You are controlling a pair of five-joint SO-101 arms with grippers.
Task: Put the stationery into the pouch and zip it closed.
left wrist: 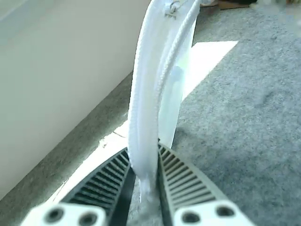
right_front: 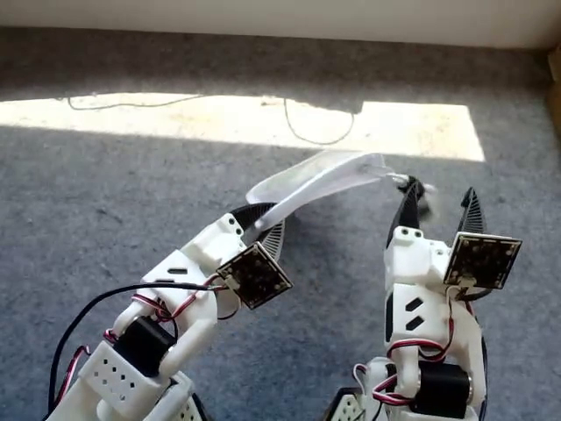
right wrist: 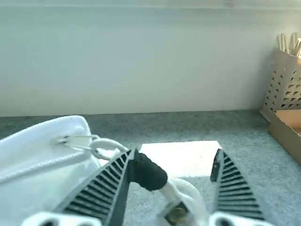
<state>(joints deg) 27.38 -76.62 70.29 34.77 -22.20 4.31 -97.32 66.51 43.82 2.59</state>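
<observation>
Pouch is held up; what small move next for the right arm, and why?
Probably open the right pincer the rest of the way and let go of the black bead of the zipper cord: it sits between the open jaws, and the left pincer clamps the pouch at its other end.

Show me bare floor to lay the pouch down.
Open grey carpet lies outboard of the left gripper, up to the sunlit strip, and outboard of the right gripper. Crowded between the grippers, where the pouch hangs.
</observation>
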